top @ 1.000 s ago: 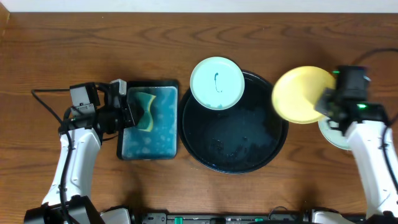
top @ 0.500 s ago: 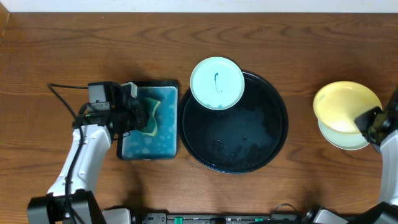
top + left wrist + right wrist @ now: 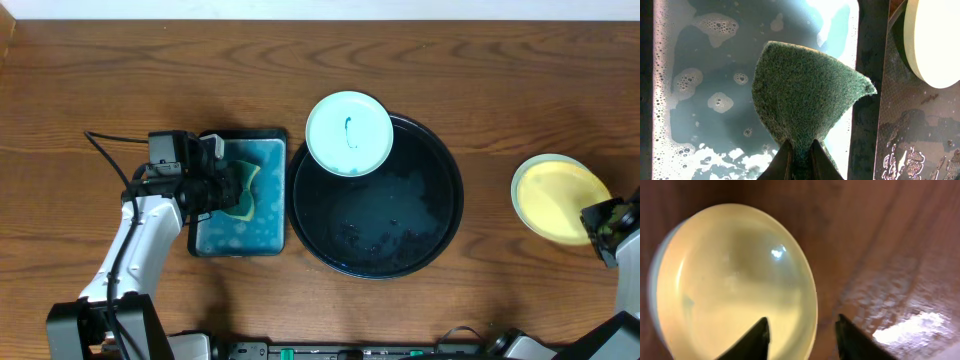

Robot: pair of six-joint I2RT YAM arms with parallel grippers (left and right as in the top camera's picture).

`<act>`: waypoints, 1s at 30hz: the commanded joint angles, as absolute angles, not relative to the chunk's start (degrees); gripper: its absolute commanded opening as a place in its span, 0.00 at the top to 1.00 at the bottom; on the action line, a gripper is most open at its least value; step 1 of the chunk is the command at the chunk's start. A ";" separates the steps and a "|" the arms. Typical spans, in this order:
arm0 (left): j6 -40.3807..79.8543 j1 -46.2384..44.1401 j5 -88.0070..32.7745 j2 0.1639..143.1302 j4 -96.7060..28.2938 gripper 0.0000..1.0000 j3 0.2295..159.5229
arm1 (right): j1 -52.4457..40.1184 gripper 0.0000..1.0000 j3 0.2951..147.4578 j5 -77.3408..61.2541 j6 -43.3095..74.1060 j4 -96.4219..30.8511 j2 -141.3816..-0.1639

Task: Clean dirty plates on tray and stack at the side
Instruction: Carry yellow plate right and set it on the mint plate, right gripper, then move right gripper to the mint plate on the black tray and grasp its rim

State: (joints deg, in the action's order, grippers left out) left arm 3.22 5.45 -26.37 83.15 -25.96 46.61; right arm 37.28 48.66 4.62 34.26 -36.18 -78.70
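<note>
A pale mint plate (image 3: 348, 133) with a dark teal smear rests on the back left rim of the black tray (image 3: 400, 250). The pale yellow plate (image 3: 558, 197) lies on another mint plate (image 3: 518, 205) on the table at the right, off the tray. My right gripper (image 3: 603, 220) is open, its fingers (image 3: 802, 322) either side of the yellow plate's (image 3: 735, 280) rim. My left gripper (image 3: 222, 187) is shut on a green sponge (image 3: 805, 95) above the soapy basin. The mint plate (image 3: 935, 40) and the tray (image 3: 920, 130) show at the right of the left wrist view.
A rectangular black basin (image 3: 240, 246) with foamy blue-green water (image 3: 700, 75) stands just left of the tray. The tray's wet floor holds dark specks. The left arm's cable (image 3: 105, 145) trails over the table.
My right arm carried the yellow plate from over the tray's right edge to the right and lowered it onto the mint plate there. My left gripper shifted slightly right with the sponge.
</note>
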 commanded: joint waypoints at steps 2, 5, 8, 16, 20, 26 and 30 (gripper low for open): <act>3.75 5.37 -25.85 83.18 -25.87 0.93 46.35 | 37.58 0.53 48.47 -12.38 29.63 -33.15 -78.87; 3.75 5.37 -25.85 83.18 -25.87 0.93 46.35 | 36.47 0.49 48.47 -23.11 24.91 -30.35 -78.87; 3.75 5.37 -25.85 83.18 -25.87 0.93 46.35 | 34.39 0.46 48.49 -29.58 22.24 -28.64 -78.87; 3.75 5.37 -25.85 83.18 -25.87 0.93 46.35 | 23.22 0.46 54.41 -32.56 15.20 -31.83 -78.87; 3.75 5.37 -25.85 83.18 -25.89 0.92 46.35 | 16.40 0.46 61.67 -26.44 12.01 -37.82 -79.29; 3.75 5.37 -25.85 83.18 -25.91 0.92 46.35 | 4.58 0.42 72.29 -21.17 3.46 -45.25 -85.43; 3.75 5.37 -25.85 83.18 -26.11 0.93 46.35 | -1.41 0.42 74.15 -19.92 2.85 -42.46 -90.74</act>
